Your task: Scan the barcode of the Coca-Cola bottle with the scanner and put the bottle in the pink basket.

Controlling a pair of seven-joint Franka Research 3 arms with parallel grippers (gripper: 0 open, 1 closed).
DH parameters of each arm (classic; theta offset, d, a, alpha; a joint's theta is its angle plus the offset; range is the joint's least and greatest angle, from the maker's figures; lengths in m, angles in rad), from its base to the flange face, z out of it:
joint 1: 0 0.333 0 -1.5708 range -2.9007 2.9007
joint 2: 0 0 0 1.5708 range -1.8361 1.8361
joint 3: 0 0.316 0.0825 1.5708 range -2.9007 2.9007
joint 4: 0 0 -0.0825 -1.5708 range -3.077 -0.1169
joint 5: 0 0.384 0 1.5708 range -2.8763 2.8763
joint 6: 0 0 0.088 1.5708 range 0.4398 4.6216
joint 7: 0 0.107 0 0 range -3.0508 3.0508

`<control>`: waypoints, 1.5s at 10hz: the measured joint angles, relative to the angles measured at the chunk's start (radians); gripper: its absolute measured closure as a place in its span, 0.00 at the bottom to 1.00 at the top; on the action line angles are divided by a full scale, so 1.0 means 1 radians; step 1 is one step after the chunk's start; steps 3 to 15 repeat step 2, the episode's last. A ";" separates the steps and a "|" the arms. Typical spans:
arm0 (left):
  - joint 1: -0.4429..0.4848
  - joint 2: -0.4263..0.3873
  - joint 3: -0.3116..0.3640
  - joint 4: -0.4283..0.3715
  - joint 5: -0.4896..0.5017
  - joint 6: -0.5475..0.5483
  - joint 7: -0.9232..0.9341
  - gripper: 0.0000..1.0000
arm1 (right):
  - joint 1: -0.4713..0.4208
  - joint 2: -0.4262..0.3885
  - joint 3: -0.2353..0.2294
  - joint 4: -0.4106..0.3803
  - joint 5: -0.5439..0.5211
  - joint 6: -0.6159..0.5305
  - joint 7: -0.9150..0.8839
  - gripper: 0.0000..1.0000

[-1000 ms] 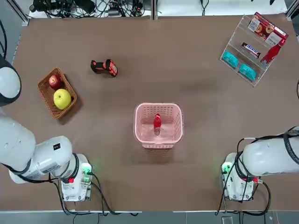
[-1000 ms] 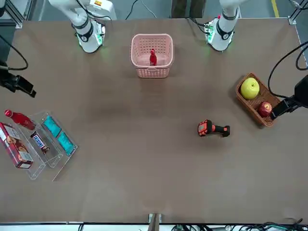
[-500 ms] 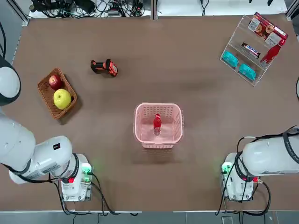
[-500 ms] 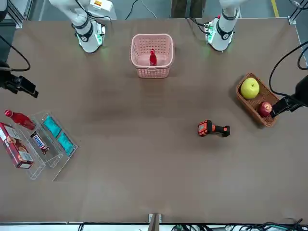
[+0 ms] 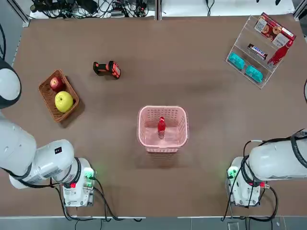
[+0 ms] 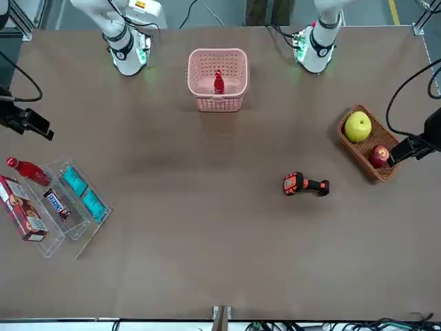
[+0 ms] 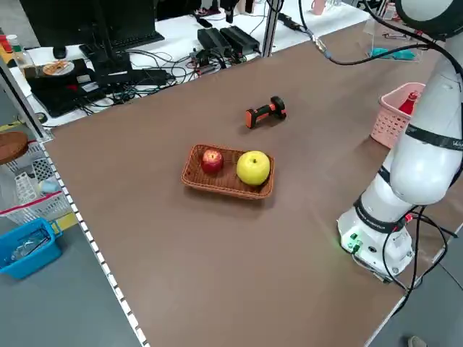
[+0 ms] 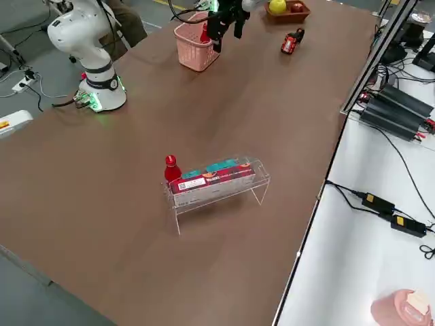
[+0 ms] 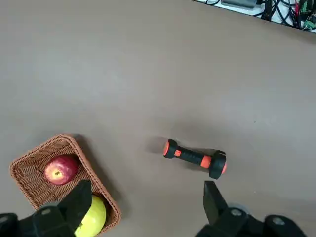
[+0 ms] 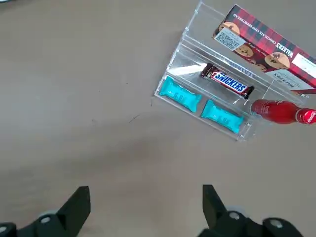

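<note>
Figuring out the next grab here, I'd say it turns on the gap between scanner and bottle. The scanner (image 5: 108, 69) sits toward the worktop (image 5: 201, 191)'s far edge, left of centre, long axis running mostly left to right. The Coca-Cola bottle (image 5: 279, 54) that looks due for scanning is well off to its right, standing on the clear rack (image 5: 231, 61) by the far right corner, cap pointing up.

Left tool (image 9: 148, 185) hangs near the left edge, nearer the scanner; right tool (image 10: 146, 189) is out by the right edge, nearer the rack. Both have fingers spread, nothing held. So probably left scans, right carries.

Count: two Coke bottles, the other bottle (image 5: 161, 126) being in the pink basket (image 5: 163, 149) around mid-worktop; one scanner, one pink basket, one rack, two teal packets (image 10: 180, 94), one Snickers (image 10: 227, 81), one cookie box (image 10: 269, 49), one brown basket (image 5: 48, 99), one red apple (image 5: 56, 84), one yellow-green apple (image 5: 64, 101).
</note>
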 joint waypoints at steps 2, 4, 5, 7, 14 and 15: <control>0.000 0.000 0.000 0.000 0.000 0.000 0.000 0.00 | -0.002 0.000 -0.001 0.002 0.000 -0.001 0.000 0.00; 0.000 0.000 0.000 0.000 0.000 0.000 0.000 0.00 | -0.002 0.000 -0.001 0.002 0.000 -0.001 0.000 0.00; 0.000 0.000 0.000 0.000 0.000 0.000 0.000 0.00 | -0.002 0.000 -0.001 0.002 0.000 -0.001 0.000 0.00; 0.000 0.000 0.000 0.000 0.000 0.000 0.000 0.00 | -0.002 0.000 -0.001 0.002 0.000 -0.001 0.000 0.00; 0.000 0.000 0.000 0.000 0.000 0.000 0.000 0.00 | -0.002 0.000 -0.001 0.002 0.000 -0.001 0.000 0.00; 0.000 0.000 0.000 0.000 0.000 0.000 0.000 0.00 | -0.002 0.000 -0.001 0.002 0.000 -0.001 0.000 0.00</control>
